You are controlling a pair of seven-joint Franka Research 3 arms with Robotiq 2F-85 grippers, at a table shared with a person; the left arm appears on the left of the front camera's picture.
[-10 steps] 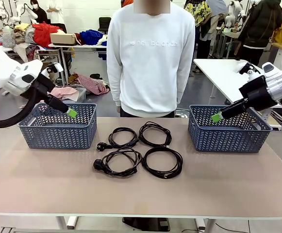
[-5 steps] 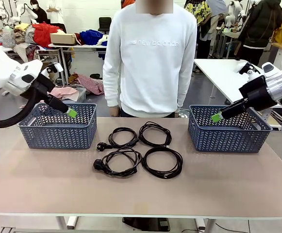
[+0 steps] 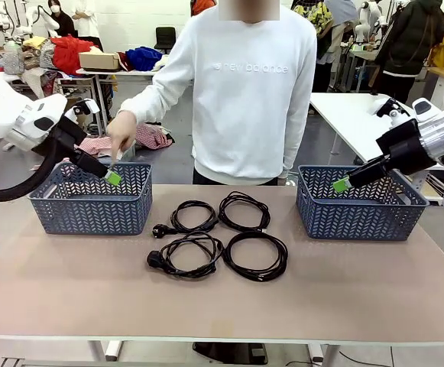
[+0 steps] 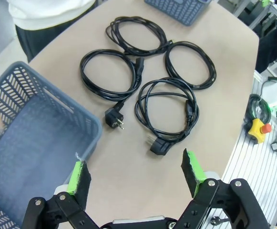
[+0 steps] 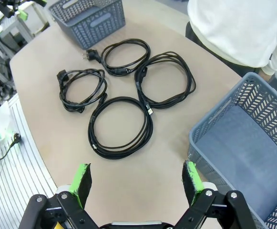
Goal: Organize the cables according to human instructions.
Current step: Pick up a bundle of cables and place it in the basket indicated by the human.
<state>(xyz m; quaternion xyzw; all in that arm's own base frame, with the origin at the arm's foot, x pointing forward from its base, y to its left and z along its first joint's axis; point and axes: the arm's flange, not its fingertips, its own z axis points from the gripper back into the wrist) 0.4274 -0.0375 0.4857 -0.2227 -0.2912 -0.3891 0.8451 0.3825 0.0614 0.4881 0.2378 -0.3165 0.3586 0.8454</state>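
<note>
As the front view shows, four black coiled cables (image 3: 225, 252) lie flat mid-table, two plugs pointing left; my tilted left gripper (image 3: 111, 177) hangs over a slate-blue plastic basket (image 3: 92, 210), a person's hand (image 3: 120, 131) above. Left wrist view: fingers (image 4: 78, 174) spread, empty. Right wrist view: right gripper (image 5: 136, 175) spread, empty.

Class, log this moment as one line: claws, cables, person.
left claw: open, by left basket | right claw: open, by right basket | cables: four coils between baskets | person's hand: pointing down, near left basket
</note>
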